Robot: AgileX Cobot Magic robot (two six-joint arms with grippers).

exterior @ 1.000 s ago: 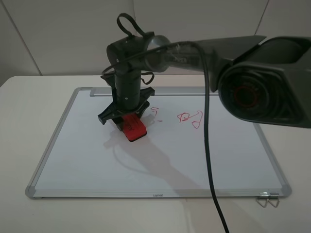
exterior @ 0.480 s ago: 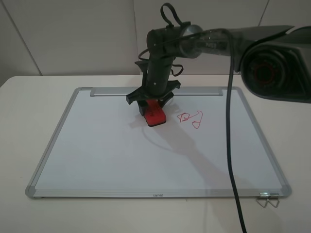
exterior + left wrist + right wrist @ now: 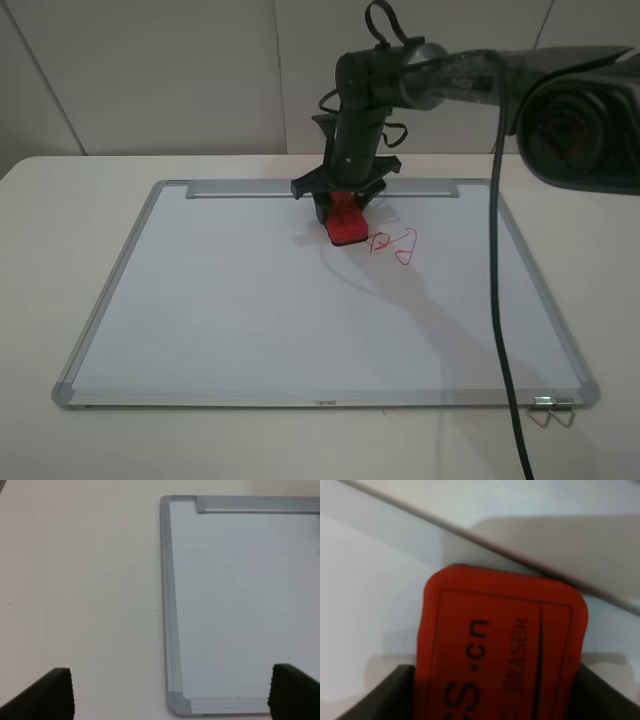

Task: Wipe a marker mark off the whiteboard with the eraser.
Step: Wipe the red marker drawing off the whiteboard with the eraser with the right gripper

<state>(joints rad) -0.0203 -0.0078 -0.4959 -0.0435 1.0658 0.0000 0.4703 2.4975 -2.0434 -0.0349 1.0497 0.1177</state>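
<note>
The whiteboard (image 3: 220,300) lies flat on the pale table, its silver strip along the far edge. My right gripper (image 3: 345,205) points down near that far edge, shut on the red eraser (image 3: 347,226), which rests on the board. In the right wrist view the eraser (image 3: 500,645) with black lettering fills the space between the dark fingers (image 3: 390,695), close to the silver strip (image 3: 530,560). The character-like marker mark shows in no view. My left gripper (image 3: 175,697) is open above the table and a whiteboard (image 3: 240,605) corner, holding nothing.
A red scribble of small triangles and a loop (image 3: 393,243) sits on the board just right of the eraser. A black cable (image 3: 497,300) hangs across the right side of the board. A small metal clip (image 3: 551,411) lies at the near right corner.
The right gripper has slid the eraser across the board to the right and toward the far edge. The red strokes seen left of the triangle scribble a second ago no longer show.
</note>
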